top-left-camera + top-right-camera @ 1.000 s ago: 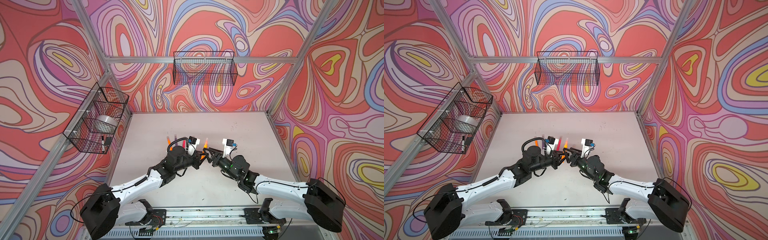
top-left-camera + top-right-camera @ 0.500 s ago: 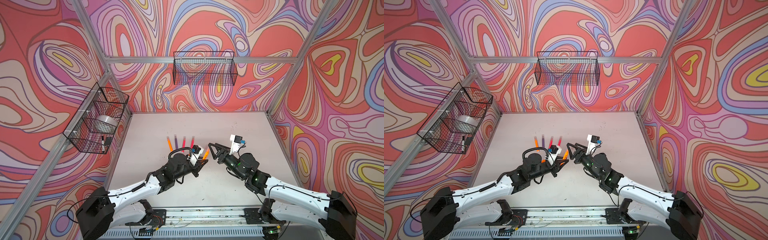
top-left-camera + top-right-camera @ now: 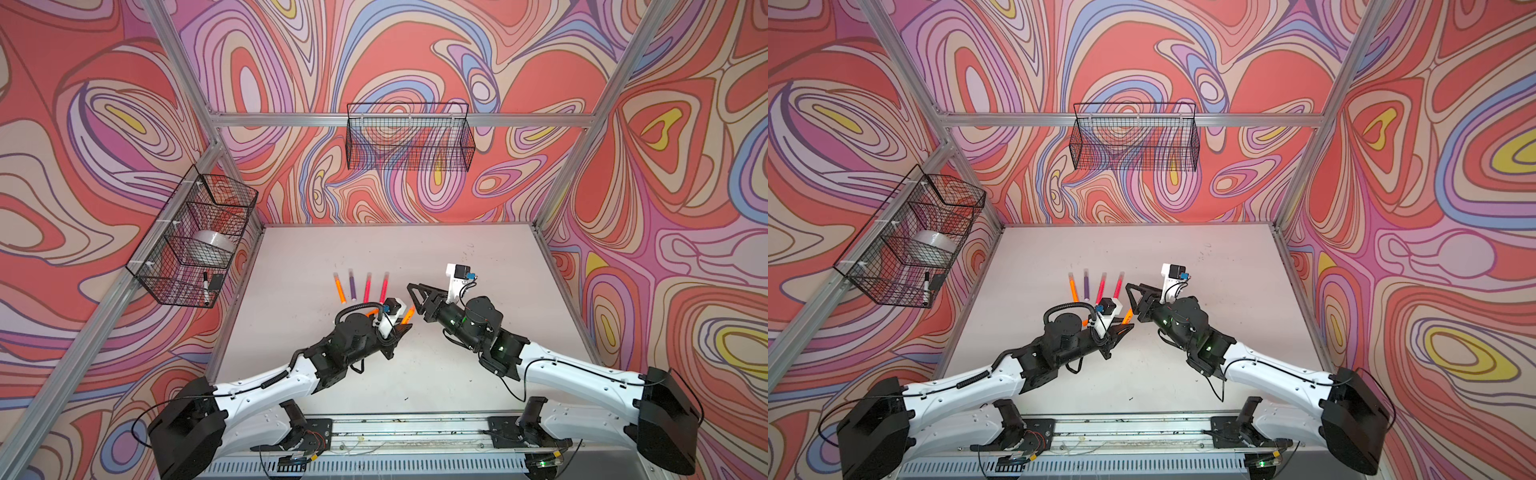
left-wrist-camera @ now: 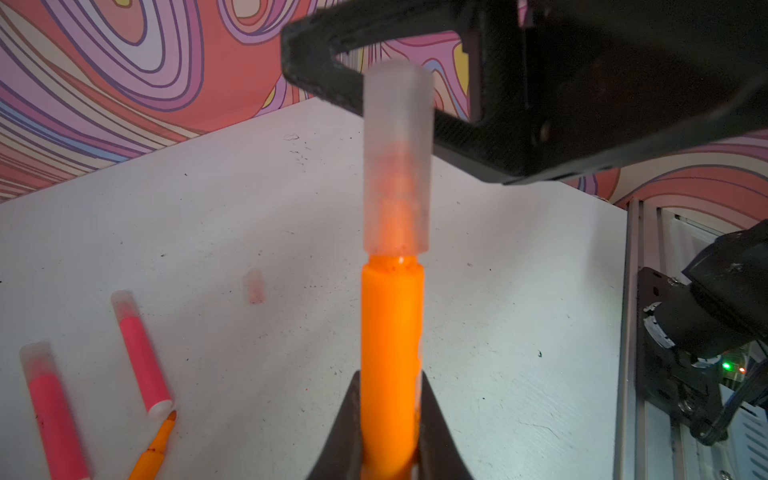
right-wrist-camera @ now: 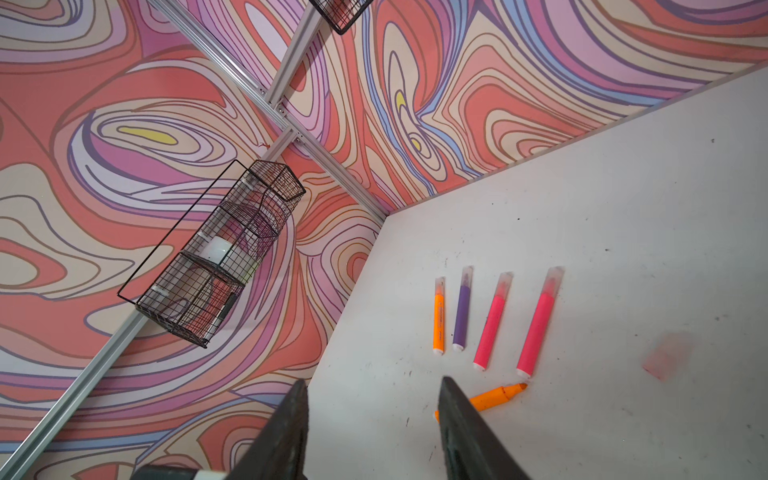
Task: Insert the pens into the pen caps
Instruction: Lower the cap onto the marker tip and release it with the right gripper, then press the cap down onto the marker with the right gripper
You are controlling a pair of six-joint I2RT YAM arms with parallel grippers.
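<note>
My left gripper [image 4: 390, 378] is shut on an orange pen [image 4: 390, 332] whose tip sits inside a translucent pen cap [image 4: 397, 162]; a narrow orange collar still shows below the cap. In both top views this pen [image 3: 407, 314] [image 3: 1127, 316] points toward my right gripper [image 3: 415, 301] [image 3: 1133, 301]. The right gripper [image 5: 372, 380] is open and empty, a short way off the cap. Several capped pens [image 3: 352, 284] lie in a row on the table: orange [image 5: 439, 316], purple [image 5: 462, 316] and two pink-red [image 5: 492, 322] [image 5: 538, 328]. An uncapped orange pen [image 5: 494, 397] lies just in front of them. A loose cap [image 4: 254, 286] rests on the table.
A wire basket [image 3: 409, 137] hangs on the back wall. A second wire basket [image 3: 195, 245] on the left wall holds a white roll and a black-and-white marker [image 3: 205, 286]. The white table [image 3: 478, 257] is walled on three sides by aluminium framing.
The two grippers were together at the pen tip; the right one has let go and drawn back to the right. The left arm has pulled back slightly, with the cap staying on its pen.
</note>
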